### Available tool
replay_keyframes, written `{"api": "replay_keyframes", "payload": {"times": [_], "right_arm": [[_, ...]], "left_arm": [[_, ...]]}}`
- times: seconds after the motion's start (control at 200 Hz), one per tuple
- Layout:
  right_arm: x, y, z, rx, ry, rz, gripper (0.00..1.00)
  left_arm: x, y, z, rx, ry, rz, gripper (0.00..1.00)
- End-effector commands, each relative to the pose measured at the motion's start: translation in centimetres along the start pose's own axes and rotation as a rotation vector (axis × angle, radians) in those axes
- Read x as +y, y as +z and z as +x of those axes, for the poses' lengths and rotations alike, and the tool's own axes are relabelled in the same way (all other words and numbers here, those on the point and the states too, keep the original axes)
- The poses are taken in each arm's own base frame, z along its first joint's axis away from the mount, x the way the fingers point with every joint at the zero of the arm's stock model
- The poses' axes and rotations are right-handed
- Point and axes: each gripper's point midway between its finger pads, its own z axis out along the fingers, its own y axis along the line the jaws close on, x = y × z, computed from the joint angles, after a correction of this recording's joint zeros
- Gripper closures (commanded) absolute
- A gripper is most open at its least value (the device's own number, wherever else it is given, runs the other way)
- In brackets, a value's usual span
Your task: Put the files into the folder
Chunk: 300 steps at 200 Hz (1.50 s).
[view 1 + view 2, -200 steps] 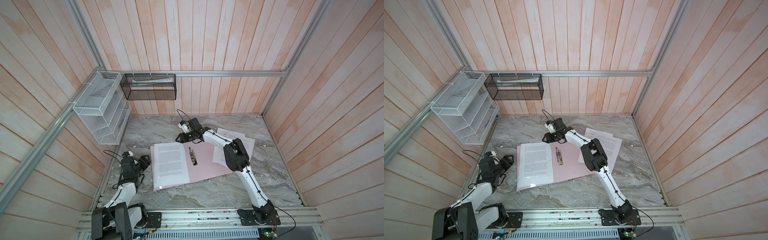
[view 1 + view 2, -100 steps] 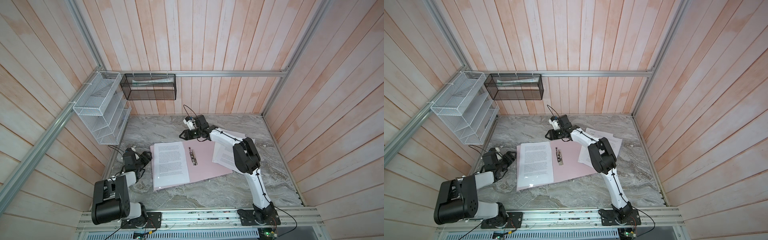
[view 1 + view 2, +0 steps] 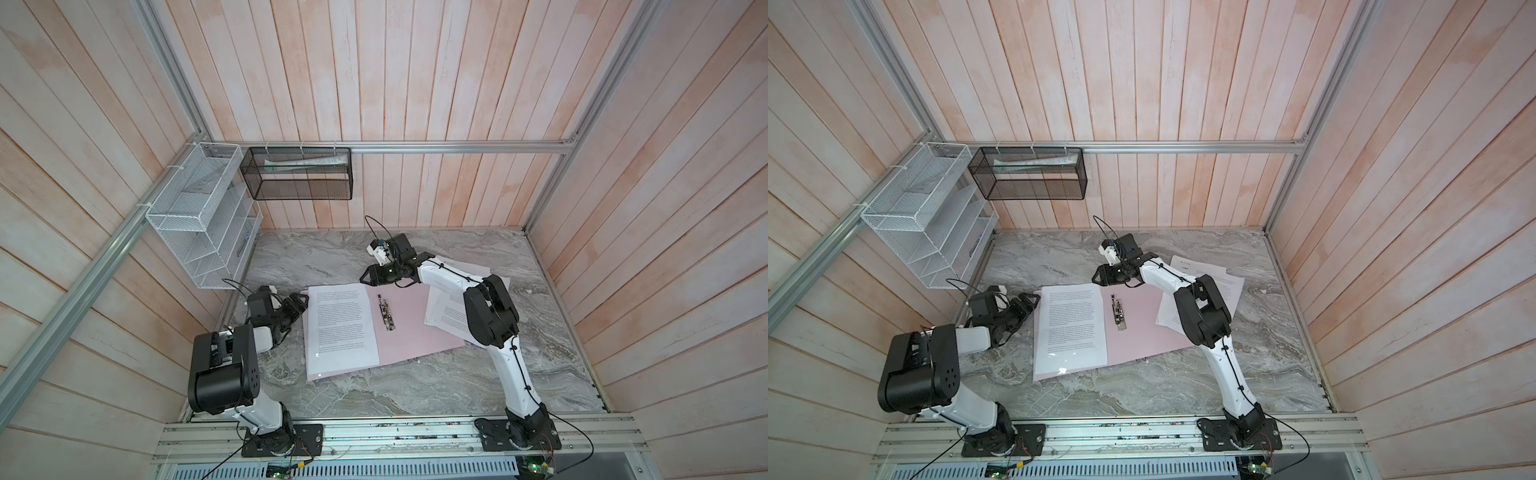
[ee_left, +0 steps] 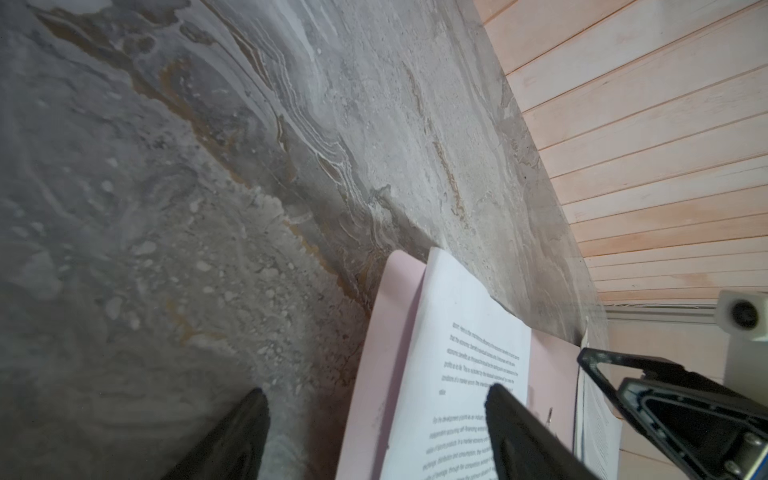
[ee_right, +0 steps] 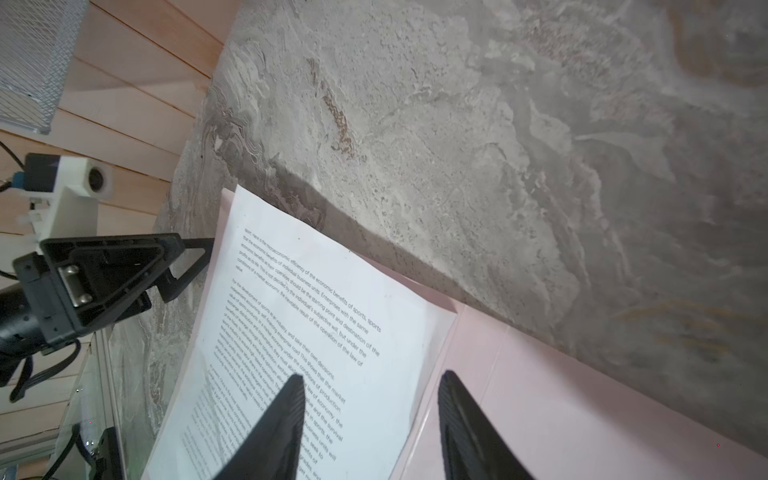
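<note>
On the marble tabletop [image 3: 415, 386], at its centre in both top views, one folder [image 3: 415, 336] lay open and flat. It was pale pink, with one silver clip [image 3: 385, 313] along its spine. One white sheet [image 3: 340, 328] of black print covered the 9 o'clock cover, while the 3 o'clock cover was mostly bare.

More files [image 3: 1225, 282] lay loose at the folder's 3 o'clock, overlapping one another, with one corner resting on the pink cover. At least two showed, but the right arm's black elbow [image 3: 490, 316] stood over them and hid the full count.

Of the two grippers, the left gripper [image 3: 301, 301] sat just beside the folder's 9 o'clock edge near its far corner. Its jaws were spread wide and held nothing. The right gripper [image 3: 368, 276] hung at the folder's 12 o'clock edge with its jaws parted and empty. In the right wrist view one of its fingers [image 5: 286, 411] was over the sheet and the other over pink.

One white wire rack [image 3: 199, 232] hung at 10 o'clock, and one black mesh basket [image 3: 299, 191] holding rolled paper hung at 11 o'clock. Both were well apart from the folder.
</note>
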Motion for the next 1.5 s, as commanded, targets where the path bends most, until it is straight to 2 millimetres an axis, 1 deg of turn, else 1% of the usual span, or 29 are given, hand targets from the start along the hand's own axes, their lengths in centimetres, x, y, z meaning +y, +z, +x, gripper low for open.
{"api": "replay_keyframes", "payload": {"times": [0.0, 0.17, 0.265, 0.51, 0.61, 0.79, 1.055, 1.266, 1.496], "right_arm": [[-1.2, 1.9, 3.0, 0.084, 0.04, 0.011, 0.49], [-1.3, 3.5, 4.4, 0.125, 0.048, 0.008, 0.49], [-1.2, 4.2, 4.8, 0.137, 0.049, 0.001, 0.49], [0.3, 6.2, 5.9, 0.176, 0.031, -0.033, 0.49], [0.9, 6.4, 6.0, 0.178, 0.028, -0.041, 0.49], [1.9, 6.3, 5.9, 0.167, 0.023, -0.066, 0.49], [1.9, 6.7, 6.1, 0.172, 0.014, -0.054, 0.5], [2.7, 7.2, 6.4, 0.173, -0.018, -0.044, 0.51], [3.4, 7.8, 6.2, 0.166, -0.041, -0.016, 0.52]], "left_arm": [[-0.1, 0.4, 0.3, 0.035, -0.01, 0.014, 0.16], [-0.7, 0.8, 0.2, 0.046, -0.02, 0.055, 0.16], [-0.8, 0.9, 0.2, 0.049, -0.019, 0.063, 0.16], [-0.9, 0.9, 0.1, 0.051, -0.016, 0.067, 0.16], [-0.9, 1.0, 0.2, 0.055, -0.016, 0.068, 0.16], [-0.9, 1.1, 0.1, 0.057, -0.014, 0.072, 0.16], [-1.1, 1.2, 0.2, 0.066, -0.009, 0.081, 0.16], [-1.2, 1.3, 0.4, 0.072, -0.003, 0.084, 0.16], [-1.5, 1.5, 0.5, 0.078, 0.013, 0.084, 0.16]]}}
